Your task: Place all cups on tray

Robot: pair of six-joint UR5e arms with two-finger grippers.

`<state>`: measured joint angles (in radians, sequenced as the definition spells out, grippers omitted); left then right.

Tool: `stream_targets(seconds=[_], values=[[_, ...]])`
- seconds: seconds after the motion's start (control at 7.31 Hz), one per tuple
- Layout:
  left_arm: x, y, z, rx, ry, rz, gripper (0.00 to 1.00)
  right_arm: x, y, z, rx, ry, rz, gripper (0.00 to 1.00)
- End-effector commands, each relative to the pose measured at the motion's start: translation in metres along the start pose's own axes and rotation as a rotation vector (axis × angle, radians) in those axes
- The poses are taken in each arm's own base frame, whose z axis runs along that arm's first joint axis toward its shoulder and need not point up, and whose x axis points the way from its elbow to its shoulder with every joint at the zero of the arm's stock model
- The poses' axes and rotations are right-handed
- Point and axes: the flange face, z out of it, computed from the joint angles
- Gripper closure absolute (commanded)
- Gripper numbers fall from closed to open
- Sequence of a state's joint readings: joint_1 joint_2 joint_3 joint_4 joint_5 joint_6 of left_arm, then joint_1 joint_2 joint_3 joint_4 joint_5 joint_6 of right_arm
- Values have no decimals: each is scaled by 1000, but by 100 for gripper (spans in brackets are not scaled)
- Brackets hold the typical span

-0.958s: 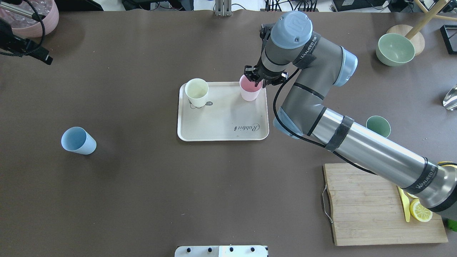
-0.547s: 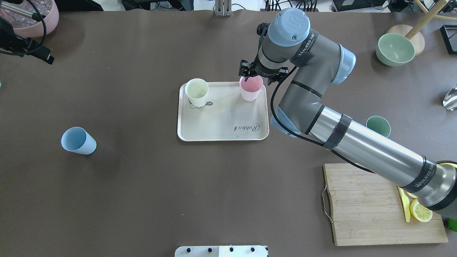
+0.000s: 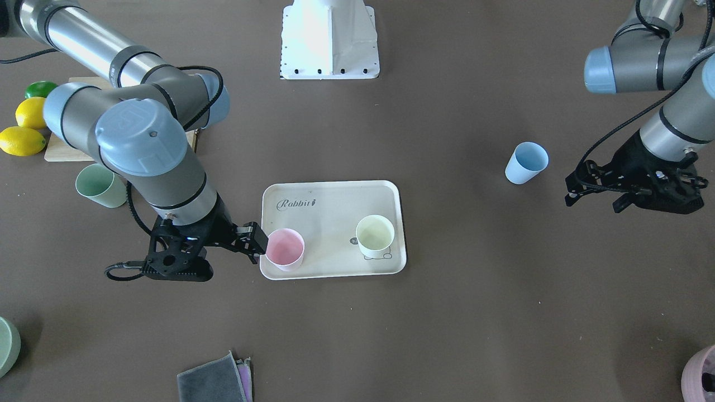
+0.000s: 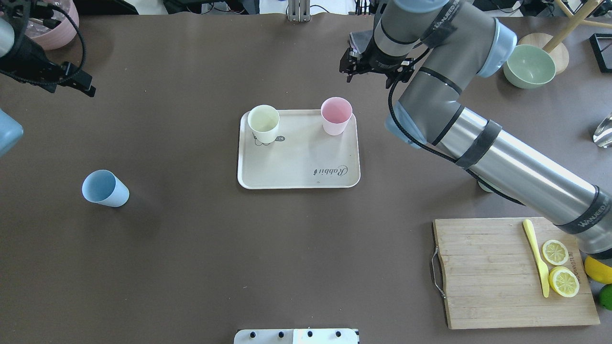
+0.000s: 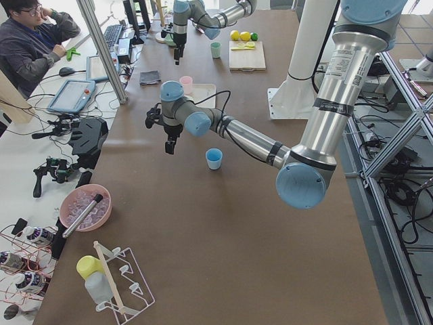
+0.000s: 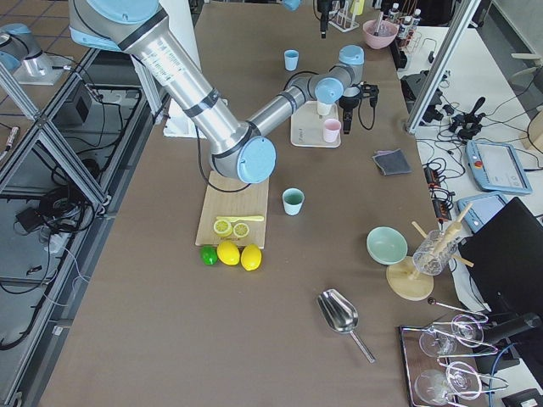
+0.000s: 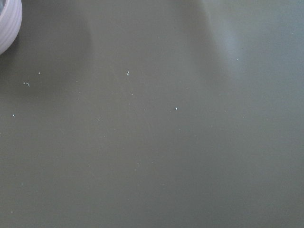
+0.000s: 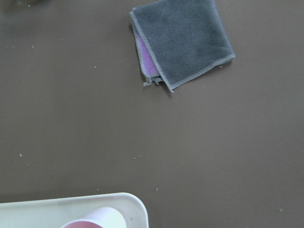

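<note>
The cream tray (image 4: 299,167) lies mid-table with the cream-yellow cup (image 4: 263,123) and the pink cup (image 4: 336,115) upright on its far edge. The light blue cup (image 4: 105,188) stands on the table at the left. The mint green cup (image 3: 100,186) stands right of the tray and is almost hidden under the right arm in the overhead view. My right gripper (image 4: 350,70) is open and empty, raised beyond the pink cup (image 3: 285,249). My left gripper (image 4: 83,86) is open and empty at the far left, beyond the blue cup (image 3: 525,162).
A wooden cutting board (image 4: 487,277) with lemon slices and a yellow knife lies at the near right. A green bowl (image 4: 528,66) sits far right. A pink-purple container (image 4: 55,28) is at the far left corner. A folded grey cloth (image 8: 183,40) lies beyond the tray.
My right gripper has let go of the pink cup's rim, risen and moved away beyond the tray. The pink cup stays on the tray. My left arm has come further into view.
</note>
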<state>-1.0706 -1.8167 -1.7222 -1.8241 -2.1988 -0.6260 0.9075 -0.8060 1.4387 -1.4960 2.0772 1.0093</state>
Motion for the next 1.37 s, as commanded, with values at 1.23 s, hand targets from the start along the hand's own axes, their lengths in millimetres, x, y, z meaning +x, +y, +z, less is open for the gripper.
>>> stream_targets(seconds=[1.23], values=[[-3, 135, 73, -105, 65, 75, 11, 168, -3, -61, -30, 27, -145, 0]])
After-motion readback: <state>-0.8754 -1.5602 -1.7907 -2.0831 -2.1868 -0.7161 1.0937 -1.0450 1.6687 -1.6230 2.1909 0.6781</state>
